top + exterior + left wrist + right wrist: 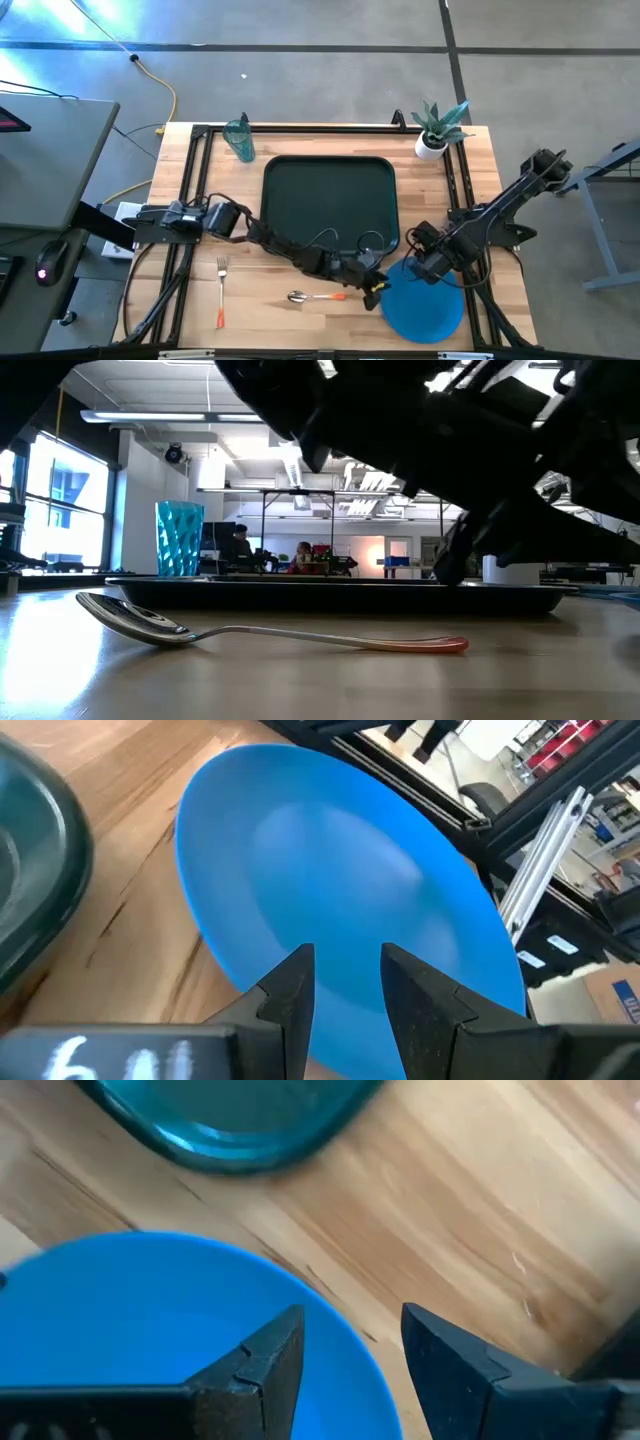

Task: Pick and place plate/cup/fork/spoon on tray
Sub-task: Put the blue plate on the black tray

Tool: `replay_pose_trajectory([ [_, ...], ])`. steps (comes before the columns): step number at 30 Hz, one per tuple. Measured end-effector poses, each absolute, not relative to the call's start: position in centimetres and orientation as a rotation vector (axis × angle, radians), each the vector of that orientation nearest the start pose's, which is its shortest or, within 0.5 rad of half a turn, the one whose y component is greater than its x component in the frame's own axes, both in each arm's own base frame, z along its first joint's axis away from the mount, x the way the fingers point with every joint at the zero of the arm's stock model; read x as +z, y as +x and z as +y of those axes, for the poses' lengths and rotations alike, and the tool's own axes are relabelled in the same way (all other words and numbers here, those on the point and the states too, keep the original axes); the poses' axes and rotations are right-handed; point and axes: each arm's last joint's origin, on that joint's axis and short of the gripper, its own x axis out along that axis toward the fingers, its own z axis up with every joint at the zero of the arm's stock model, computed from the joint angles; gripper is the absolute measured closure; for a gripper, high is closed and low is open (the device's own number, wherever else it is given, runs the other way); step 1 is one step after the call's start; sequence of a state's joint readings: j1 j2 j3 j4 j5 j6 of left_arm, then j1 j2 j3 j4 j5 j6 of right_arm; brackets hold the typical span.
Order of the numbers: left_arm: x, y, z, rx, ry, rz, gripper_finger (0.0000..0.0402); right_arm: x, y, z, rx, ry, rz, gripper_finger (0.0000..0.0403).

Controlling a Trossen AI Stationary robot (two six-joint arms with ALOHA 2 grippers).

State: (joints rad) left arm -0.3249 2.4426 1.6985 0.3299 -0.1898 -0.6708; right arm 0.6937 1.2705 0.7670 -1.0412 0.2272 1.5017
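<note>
The blue plate (425,310) lies on the tabletop (260,310) just off the near right corner of the empty green tray (330,200). The left pincer (345,985) hangs spread over the plate's left edge. The right pincer (350,1345), also spread, straddles its rim. Pale characters on the left wrist cannot be read. The spoon (315,296) and fork (221,290) lie on the wood, and the cup (239,139) stands beside the tray's far left corner.
</note>
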Motion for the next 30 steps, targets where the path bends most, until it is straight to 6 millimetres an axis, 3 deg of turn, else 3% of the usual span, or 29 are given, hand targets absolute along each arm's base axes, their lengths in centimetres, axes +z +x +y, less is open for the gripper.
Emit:
replay_pose_trajectory([
  [9, 11.2, 50.5, -15.9, 0.093, -0.606, 0.475, 0.0295, 18.7, 14.6, 11.0, -0.666, 0.473, 1.286, 0.0242],
  [16, 10.1, 50.7, -14.9, 0.066, -0.687, 0.565, 0.0295, 18.7, 15.3, 10.0, -0.652, 0.407, 1.278, 0.0242],
  [30, 9.8, 50.5, -14.7, 0.091, -0.669, 0.602, 0.0295, 18.7, 15.5, 9.6, -0.599, 0.375, 1.337, 0.0242],
])
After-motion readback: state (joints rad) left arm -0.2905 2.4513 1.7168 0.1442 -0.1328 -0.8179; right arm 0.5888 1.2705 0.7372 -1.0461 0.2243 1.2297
